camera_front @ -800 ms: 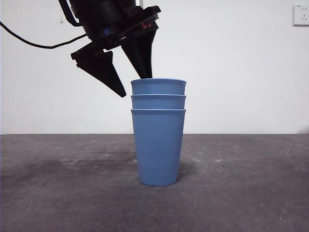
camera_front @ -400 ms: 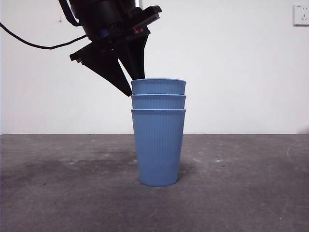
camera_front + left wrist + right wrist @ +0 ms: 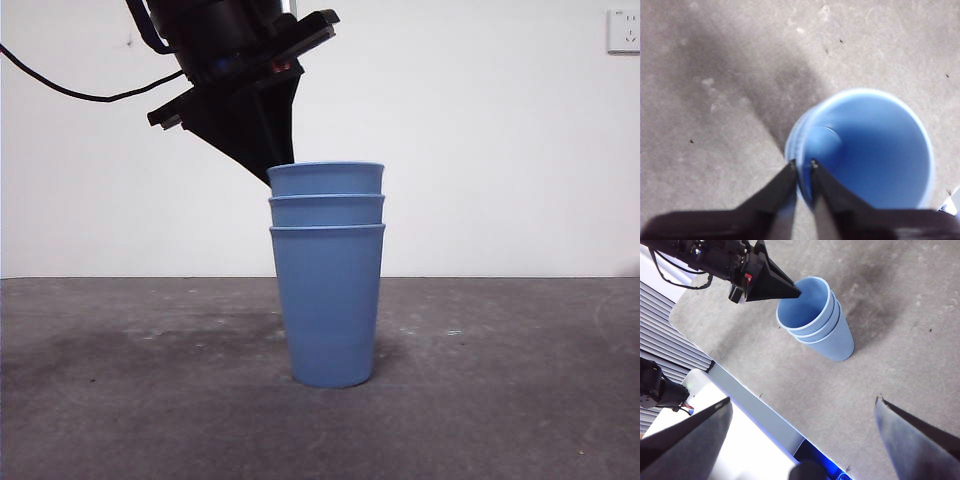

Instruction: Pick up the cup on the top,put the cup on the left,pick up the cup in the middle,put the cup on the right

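Note:
Three ribbed blue cups stand nested in one stack at the table's middle. The top cup (image 3: 326, 178) sits slightly skewed to the left over the middle cup (image 3: 327, 209) and the bottom cup (image 3: 328, 305). My left gripper (image 3: 277, 168) is shut on the top cup's left rim, one jaw inside and one outside, as the left wrist view shows on the top cup (image 3: 875, 150) with the left gripper (image 3: 801, 164). My right gripper (image 3: 802, 407) hangs high and open, away from the stack of cups (image 3: 815, 320).
Grey tabletop (image 3: 120, 400) spreads on both sides of the stack. A white wall lies behind with a socket (image 3: 623, 30) at the upper right. The table's edge and a white ledge (image 3: 735, 440) show in the right wrist view.
The left gripper's jaws went from spread apart to pinched together on the top cup's rim. The top cup has shifted slightly left and up.

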{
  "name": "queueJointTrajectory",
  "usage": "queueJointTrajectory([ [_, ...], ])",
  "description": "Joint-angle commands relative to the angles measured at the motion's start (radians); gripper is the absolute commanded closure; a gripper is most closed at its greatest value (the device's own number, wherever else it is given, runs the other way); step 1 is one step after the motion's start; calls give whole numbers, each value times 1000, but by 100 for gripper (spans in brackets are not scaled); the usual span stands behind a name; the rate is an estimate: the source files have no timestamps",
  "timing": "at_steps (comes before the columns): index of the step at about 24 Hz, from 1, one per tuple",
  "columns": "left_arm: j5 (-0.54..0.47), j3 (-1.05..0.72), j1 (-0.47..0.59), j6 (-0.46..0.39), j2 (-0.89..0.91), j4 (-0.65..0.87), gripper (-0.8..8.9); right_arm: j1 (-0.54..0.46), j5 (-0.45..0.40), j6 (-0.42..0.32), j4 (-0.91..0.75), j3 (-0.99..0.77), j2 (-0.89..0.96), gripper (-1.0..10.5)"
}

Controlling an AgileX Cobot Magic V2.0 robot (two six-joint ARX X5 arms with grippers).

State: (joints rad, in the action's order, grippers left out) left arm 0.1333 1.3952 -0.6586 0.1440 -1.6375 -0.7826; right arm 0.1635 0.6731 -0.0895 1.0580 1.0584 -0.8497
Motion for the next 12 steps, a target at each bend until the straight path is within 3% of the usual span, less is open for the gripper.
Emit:
queueJointTrajectory([
  [1,4,5,-4,7,-11,5,822,2,1,5,-3,3,0,470],
  [12,6,41,-4,7,-4,-4,822,2,0,3,-3,3,0,470],
])
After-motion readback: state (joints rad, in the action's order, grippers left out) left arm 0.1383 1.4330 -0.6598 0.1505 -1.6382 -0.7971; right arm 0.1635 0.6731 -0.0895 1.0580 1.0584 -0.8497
